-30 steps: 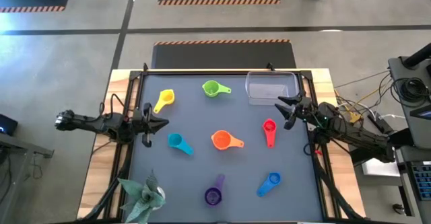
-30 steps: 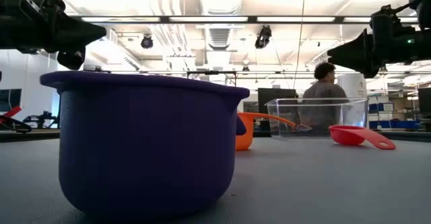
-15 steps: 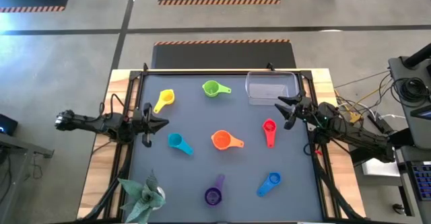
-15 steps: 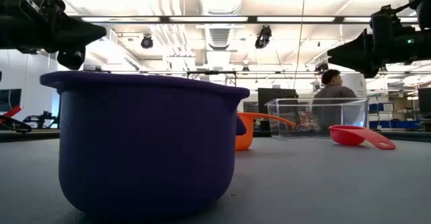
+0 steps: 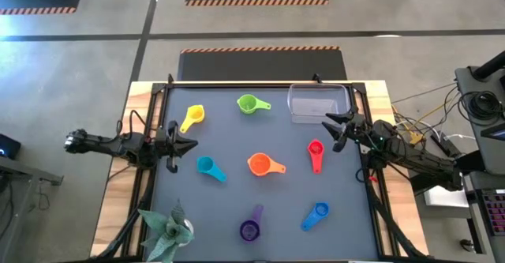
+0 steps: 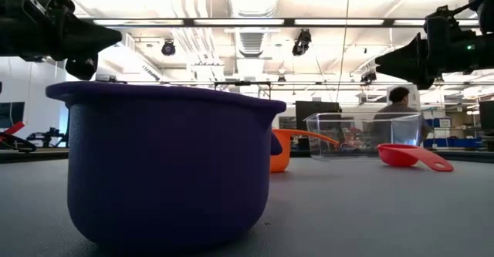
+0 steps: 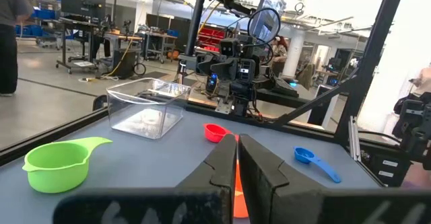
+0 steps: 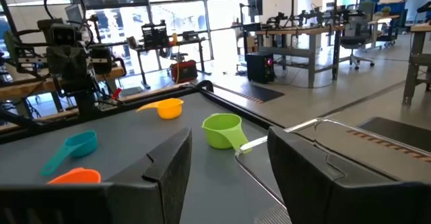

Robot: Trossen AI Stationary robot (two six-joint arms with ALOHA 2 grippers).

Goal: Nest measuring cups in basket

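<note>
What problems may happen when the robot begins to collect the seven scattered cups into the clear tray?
1. The clear plastic rectangular basket lies at the table's far edge, right by the open right pincer; a careless reach might push it.
2. The purple plastic measuring cup and the blue plastic measuring cup lie far from the basket, so long carries may drop them.
3. The left pincer looks nearly shut and must open first.

Measuring cups (image 5: 264, 165) lie spread across the worktop (image 5: 237, 208).
The basket (image 5: 318, 103) sits at the far right corner, apart from them.
</note>
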